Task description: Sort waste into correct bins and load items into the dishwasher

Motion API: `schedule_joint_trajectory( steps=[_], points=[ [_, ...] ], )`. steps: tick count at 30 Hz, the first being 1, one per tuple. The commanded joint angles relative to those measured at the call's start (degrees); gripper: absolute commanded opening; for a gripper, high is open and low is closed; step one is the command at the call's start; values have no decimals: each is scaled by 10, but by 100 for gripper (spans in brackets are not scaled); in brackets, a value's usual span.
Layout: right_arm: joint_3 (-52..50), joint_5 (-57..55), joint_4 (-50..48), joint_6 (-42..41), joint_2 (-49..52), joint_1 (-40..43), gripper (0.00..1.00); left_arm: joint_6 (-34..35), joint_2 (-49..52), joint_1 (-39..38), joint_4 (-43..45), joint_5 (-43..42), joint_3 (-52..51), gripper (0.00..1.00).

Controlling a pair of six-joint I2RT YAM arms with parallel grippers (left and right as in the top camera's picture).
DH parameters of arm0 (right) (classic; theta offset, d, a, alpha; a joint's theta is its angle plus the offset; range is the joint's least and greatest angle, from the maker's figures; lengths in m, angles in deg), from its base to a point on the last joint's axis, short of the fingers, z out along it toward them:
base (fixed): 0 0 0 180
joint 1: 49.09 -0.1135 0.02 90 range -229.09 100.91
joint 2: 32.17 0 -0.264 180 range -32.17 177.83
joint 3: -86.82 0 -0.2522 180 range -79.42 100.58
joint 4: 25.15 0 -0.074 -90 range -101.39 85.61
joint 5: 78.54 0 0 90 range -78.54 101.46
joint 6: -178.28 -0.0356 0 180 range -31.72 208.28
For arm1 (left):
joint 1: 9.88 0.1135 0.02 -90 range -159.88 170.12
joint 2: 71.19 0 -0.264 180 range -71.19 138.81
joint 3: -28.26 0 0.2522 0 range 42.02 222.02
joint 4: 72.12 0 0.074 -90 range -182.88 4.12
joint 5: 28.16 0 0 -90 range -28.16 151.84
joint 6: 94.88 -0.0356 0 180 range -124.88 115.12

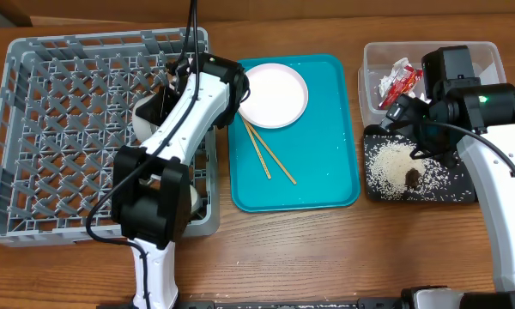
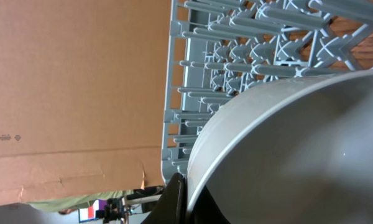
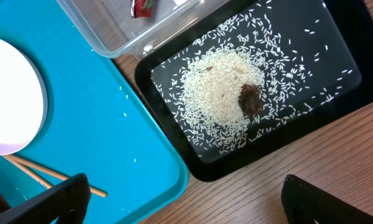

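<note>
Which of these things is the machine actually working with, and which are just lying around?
Part of the job:
grey dish rack
bowl
white plate
chopsticks
clear tub
red wrapper
black tray
rice
brown lump

Just there:
teal tray
cardboard

Teal serving tray (image 1: 326, 176) on wooden table (image 1: 326, 249); cardboard wall (image 2: 74, 81).

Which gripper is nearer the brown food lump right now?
Right. The right gripper hangs open over the black tray's upper left corner, close to the brown food lump. The left gripper is far across the table, shut on a bowl over the dish rack.
</note>
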Motion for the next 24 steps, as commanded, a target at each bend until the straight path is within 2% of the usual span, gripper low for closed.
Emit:
schedule_joint_trajectory(
  steps=[1, 20, 22, 24],
  points=[
    [12, -6, -2, 2, -10, 2, 100, 27, 10, -6, 0, 0, -2, 4],
    [12, -6, -2, 2, -10, 2, 100, 31, 10, -43, 12, 11, -2, 5],
    [12, -6, -2, 2, -10, 2, 100, 30, 10, -46, 12, 11, -2, 9],
    [12, -6, -2, 2, -10, 2, 100, 24, 10, -49, 9, 9, -2, 23]
  ],
)
